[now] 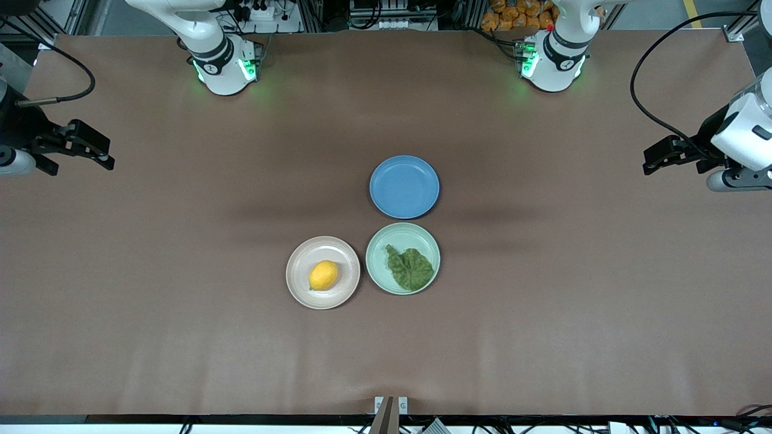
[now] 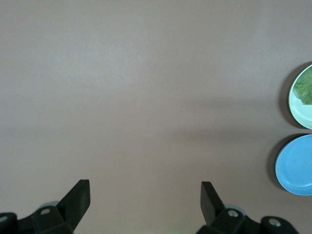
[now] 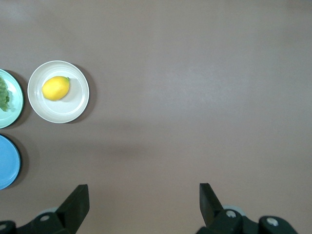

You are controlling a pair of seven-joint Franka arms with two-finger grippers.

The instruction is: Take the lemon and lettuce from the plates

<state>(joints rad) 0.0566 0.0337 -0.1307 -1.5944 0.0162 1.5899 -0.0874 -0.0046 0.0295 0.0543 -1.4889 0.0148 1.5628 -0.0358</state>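
lemon: yellow oval | lettuce: crinkled green | left claw, right claw: spread

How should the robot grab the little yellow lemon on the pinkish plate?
Probably from straight above, closing the fingers across the narrow middle of the small oval yellow lemon. It lies on its side in the shallow beige-pinkish round plate, whose low rim would hamper a sideways approach. The open right gripper waits at its own end of the table, the end nearest that plate.
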